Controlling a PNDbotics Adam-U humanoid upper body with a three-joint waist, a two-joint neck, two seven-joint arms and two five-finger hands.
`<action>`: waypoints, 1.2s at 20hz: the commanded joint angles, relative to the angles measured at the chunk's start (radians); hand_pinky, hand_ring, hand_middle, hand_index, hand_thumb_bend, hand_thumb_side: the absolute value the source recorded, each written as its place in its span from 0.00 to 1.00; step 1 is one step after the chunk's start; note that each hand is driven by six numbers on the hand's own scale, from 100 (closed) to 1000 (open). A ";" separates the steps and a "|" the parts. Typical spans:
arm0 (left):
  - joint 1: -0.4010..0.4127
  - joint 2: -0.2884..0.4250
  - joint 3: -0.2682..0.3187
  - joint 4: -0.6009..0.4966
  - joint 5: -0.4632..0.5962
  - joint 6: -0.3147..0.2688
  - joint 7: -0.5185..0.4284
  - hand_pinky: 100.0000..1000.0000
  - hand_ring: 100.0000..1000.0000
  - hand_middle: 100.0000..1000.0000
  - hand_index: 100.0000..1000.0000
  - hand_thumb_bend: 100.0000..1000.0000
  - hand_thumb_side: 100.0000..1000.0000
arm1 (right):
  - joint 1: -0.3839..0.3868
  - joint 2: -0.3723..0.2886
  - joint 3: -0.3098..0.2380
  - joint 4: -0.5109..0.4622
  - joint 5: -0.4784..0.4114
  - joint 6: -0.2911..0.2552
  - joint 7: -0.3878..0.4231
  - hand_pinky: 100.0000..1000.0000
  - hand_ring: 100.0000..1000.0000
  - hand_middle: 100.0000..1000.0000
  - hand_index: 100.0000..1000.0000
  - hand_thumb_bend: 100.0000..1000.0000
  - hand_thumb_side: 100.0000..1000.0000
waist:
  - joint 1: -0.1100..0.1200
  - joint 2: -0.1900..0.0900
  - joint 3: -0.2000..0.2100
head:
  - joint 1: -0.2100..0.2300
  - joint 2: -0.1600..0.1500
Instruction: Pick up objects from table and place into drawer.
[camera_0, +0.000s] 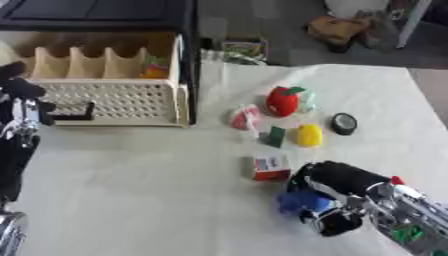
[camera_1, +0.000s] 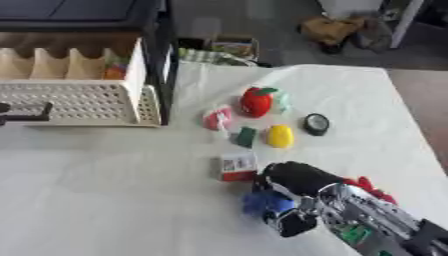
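Blue, small and roundish: that's the thing (camera_0: 304, 202) held in the right hand (camera_0: 337, 200), fingers curled round it, low over the bench (camera_0: 131, 190) at the near right. Can't make out what it is beyond colour and shape; looks light and probably hard-skinned, so it could squirt out if pinched at the edges. Best kept wrapped around its middle, as now.

Just past the hand, to its left, a small red and white box (camera_0: 270, 167) lies on the bench. Stiff and light by the look; take it across the two long flat sides.

Farther out: a yellow rounded piece (camera_0: 308, 135), prob. smooth and apt to roll, w/ a small green bit (camera_0: 276, 136) beside it, and a dark round disc (camera_0: 343, 123) to the right, flat, hard to get under. Beyond, a red fruit-shaped toy (camera_0: 284, 101) w/ green top, and a red-white packet (camera_0: 246, 118), likely soft and crinkly.

Far left of the hand, well apart, the cream drawer (camera_0: 114, 102) stands pulled open, dividers inside, something orange already in it. Left hand (camera_0: 19, 107) shows at the left edge by the drawer's handle; fingers' state not clear.
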 joint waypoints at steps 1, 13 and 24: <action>-0.006 0.002 -0.003 -0.014 0.006 -0.003 -0.005 0.56 0.29 0.46 0.74 0.00 0.35 | -0.003 -0.028 -0.012 0.015 0.008 0.010 -0.012 0.76 0.67 0.44 0.65 0.00 0.00 | 0.002 -0.013 -0.002 | -0.003 -0.010; -0.005 0.002 -0.004 -0.014 0.008 -0.002 -0.014 0.56 0.29 0.46 0.74 0.00 0.35 | -0.010 -0.050 -0.032 -0.042 -0.037 0.046 -0.103 0.72 0.56 0.33 0.52 0.00 0.00 | 0.000 -0.017 -0.004 | 0.001 -0.015; -0.009 0.007 -0.004 -0.014 0.010 -0.004 -0.019 0.56 0.29 0.46 0.74 0.00 0.37 | -0.058 -0.139 -0.078 -0.206 -0.127 0.073 -0.135 0.70 0.50 0.28 0.47 0.00 0.01 | -0.009 -0.025 -0.007 | 0.014 -0.021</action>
